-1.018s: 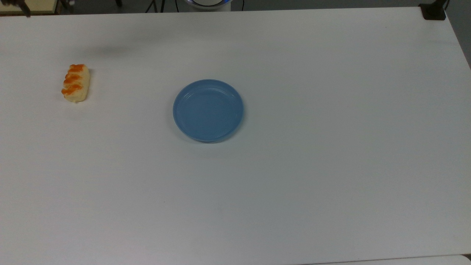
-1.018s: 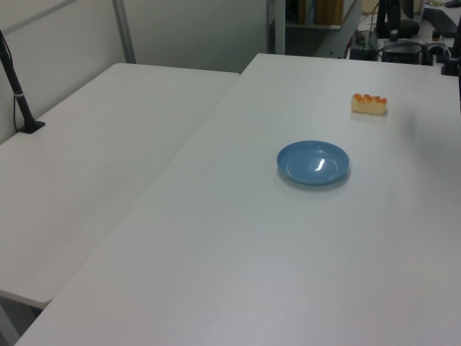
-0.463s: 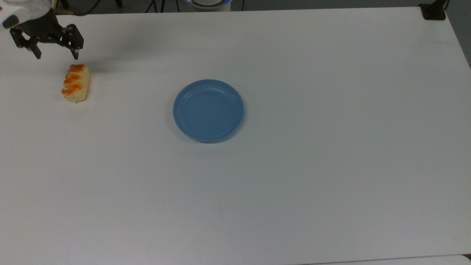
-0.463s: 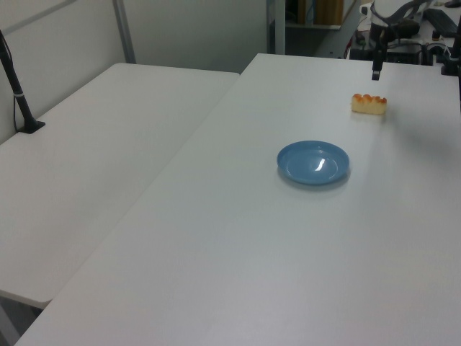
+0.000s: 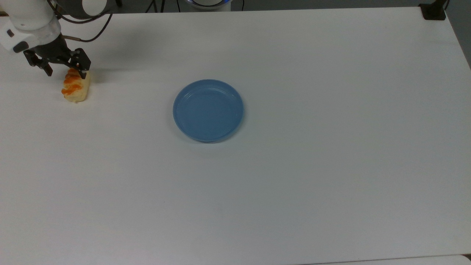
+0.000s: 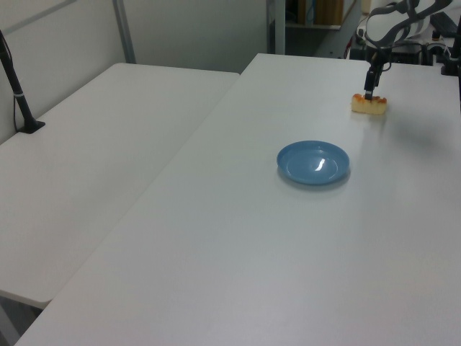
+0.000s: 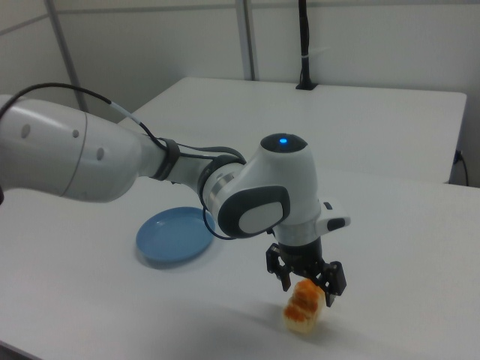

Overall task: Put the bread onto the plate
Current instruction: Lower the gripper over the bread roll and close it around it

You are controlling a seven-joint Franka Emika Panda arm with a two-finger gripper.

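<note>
While the bread (image 5: 75, 87) lies on the table (image 5: 331, 184), well apart from the plate (image 5: 208, 110), the gripper (image 5: 65, 70) hangs over its far end, fingers spread – likely soft and light, best pinched gently across its narrow middle

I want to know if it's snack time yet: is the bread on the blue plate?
No, the bread lies on the white table, far from the bare plate.
</note>
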